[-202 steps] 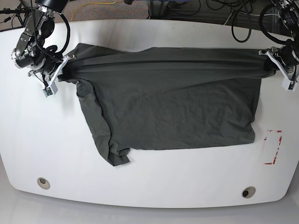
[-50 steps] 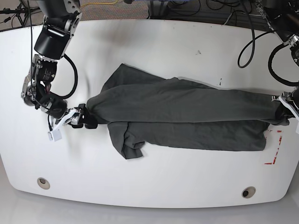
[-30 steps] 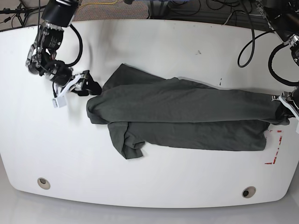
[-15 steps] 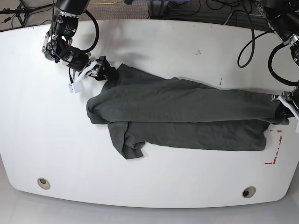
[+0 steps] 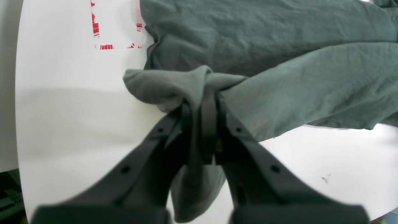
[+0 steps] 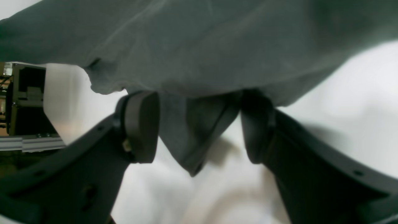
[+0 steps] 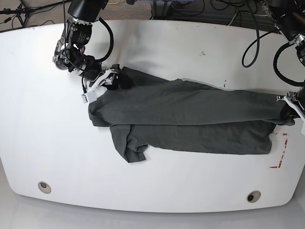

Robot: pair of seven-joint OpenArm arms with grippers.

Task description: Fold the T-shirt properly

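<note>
At shirt's upper-left corner | right end effector (image 7: 116,78) newly arrived, spread around T-shirt (image 7: 190,114) | left end effector (image 7: 287,106) clenched on hem

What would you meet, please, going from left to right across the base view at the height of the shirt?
Bare table → right gripper, open around the shirt's upper left edge → T-shirt stretched across the middle → left gripper, shut on the shirt's right end → red marks just below it.
</note>
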